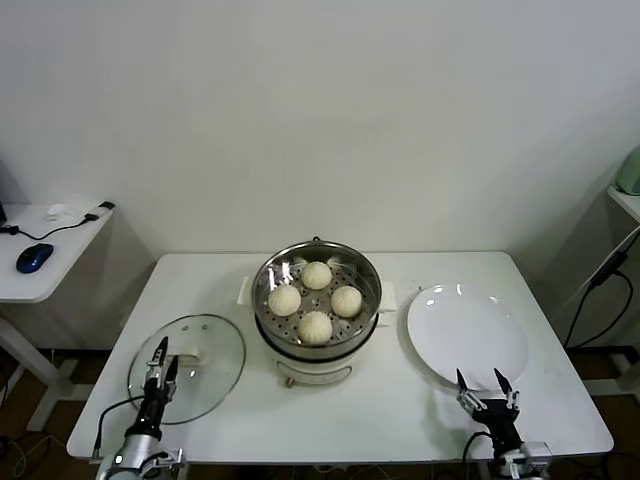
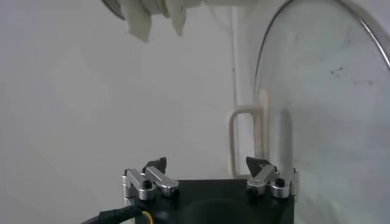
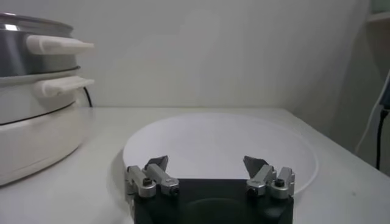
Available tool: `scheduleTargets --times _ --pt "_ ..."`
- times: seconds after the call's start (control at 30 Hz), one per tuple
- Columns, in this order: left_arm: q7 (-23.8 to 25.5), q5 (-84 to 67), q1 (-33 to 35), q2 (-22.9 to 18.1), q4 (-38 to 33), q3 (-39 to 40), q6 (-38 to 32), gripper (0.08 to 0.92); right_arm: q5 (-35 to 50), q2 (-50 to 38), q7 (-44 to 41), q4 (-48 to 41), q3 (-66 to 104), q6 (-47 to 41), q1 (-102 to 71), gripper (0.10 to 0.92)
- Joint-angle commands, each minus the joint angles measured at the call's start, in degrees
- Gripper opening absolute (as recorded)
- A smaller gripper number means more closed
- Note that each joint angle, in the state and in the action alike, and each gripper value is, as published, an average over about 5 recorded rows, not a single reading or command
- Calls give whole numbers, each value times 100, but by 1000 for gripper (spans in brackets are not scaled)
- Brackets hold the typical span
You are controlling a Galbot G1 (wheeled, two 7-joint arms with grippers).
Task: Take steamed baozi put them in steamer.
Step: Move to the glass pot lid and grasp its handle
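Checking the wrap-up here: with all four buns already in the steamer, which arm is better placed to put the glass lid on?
Left. The left gripper hangs open right over the glass lid. The right gripper, also open, sits at the empty white plate, beyond the steamer from the lid.

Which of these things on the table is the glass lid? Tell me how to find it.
Start at the steamer holding four buns in the middle of the white table. Look to its left: the glass lid lies flat near the front edge. Unlike the white plate on the right, it is see-through with a metal rim.
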Motion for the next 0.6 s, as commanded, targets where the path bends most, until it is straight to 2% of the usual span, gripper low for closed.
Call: scheduleTargets --times 0.03,0.17,0.6 --pt "90 15 -226 26 217 46 8 811 -93 43 -23 -8 6 6 -22 823" --pt "174 -4 -208 28 196 75 -14 724 -162 79 -55 -46 -15 19 -20 823" --pt "222 -68 -350 -10 379 114 26 343 -230 122 -50 -59 -91 21 -58 823"
